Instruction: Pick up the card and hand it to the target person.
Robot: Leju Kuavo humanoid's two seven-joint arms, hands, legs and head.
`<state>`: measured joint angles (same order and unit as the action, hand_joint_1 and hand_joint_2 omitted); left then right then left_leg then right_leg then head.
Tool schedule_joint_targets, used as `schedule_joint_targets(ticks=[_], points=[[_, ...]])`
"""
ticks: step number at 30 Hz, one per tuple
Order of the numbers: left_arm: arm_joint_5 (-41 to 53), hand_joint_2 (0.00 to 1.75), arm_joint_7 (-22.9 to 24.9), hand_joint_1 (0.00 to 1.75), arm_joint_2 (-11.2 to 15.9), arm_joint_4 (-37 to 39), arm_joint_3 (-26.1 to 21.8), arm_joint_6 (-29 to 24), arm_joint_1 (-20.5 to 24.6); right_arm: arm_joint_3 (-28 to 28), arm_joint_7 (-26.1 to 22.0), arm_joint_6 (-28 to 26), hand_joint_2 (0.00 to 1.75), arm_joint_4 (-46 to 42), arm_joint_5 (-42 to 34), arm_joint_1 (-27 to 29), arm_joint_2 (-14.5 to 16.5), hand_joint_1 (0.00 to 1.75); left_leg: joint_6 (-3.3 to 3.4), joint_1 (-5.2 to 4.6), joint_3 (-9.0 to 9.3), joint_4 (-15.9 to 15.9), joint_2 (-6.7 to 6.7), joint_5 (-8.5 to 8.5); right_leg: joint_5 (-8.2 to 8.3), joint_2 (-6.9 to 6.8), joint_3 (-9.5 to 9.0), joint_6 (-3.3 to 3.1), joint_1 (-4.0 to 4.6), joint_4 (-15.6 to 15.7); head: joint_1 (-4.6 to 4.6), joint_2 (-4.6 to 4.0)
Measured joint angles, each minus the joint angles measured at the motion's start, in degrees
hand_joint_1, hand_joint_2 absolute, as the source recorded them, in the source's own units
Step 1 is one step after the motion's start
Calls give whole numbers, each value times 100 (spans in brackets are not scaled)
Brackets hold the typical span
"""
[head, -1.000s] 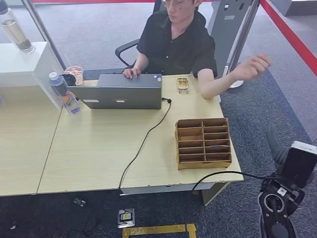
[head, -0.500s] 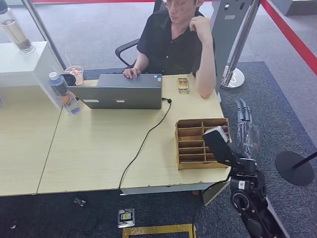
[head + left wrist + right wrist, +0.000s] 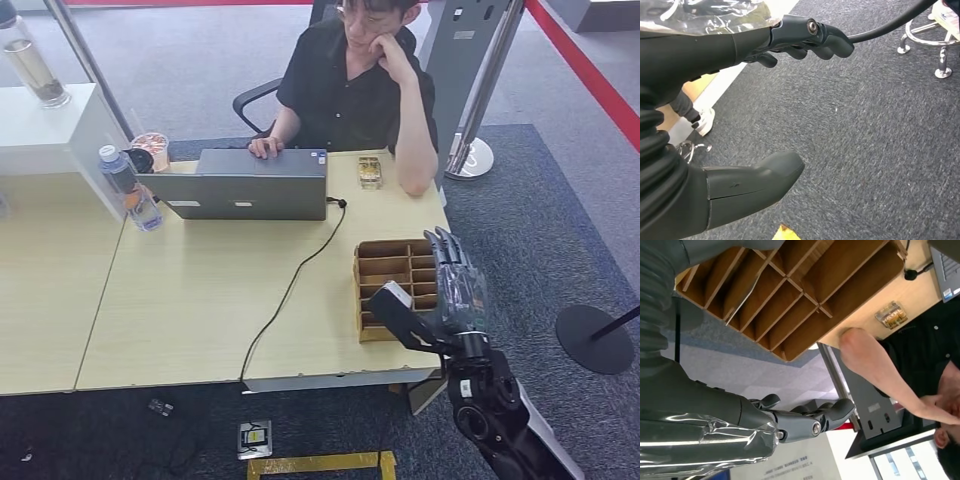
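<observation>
- We saw one right hand (image 3: 453,285), fingers spread and holding nothing, above the one wooden divider box (image 3: 392,270) at the tabletop's (image 3: 189,300) right edge.
- One card (image 3: 742,296) stood in a box slot.
- Our left hand (image 3: 753,100) hung open, holding nothing.

A pale wooden desk (image 3: 189,300) carries an open grey laptop (image 3: 245,184) with a black cable (image 3: 290,285) trailing from its right side to the desk's front edge. At the desk's back left a plastic water bottle (image 3: 128,188) leans beside a cup (image 3: 153,148), and a small gold-coloured item (image 3: 369,171) lies to the right of the laptop. Dark grey carpet (image 3: 543,230) covers the floor, and a round black stand base (image 3: 594,338) sits on it at the far right.
</observation>
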<state>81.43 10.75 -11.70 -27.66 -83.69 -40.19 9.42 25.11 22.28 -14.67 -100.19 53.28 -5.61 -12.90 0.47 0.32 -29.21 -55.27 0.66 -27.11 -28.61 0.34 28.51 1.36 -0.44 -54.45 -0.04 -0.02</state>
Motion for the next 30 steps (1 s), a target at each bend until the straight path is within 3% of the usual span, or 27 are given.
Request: schedule_joint_targets(ticks=[30], points=[[5, 175, -274, 0, 139, 92, 2, 0, -3, 244, 462, 103, 175, 199, 567, 4, -340, 5, 0, 0, 1, 0, -4, 0, 0, 4, 2, 0, 0, 0, 1, 0]])
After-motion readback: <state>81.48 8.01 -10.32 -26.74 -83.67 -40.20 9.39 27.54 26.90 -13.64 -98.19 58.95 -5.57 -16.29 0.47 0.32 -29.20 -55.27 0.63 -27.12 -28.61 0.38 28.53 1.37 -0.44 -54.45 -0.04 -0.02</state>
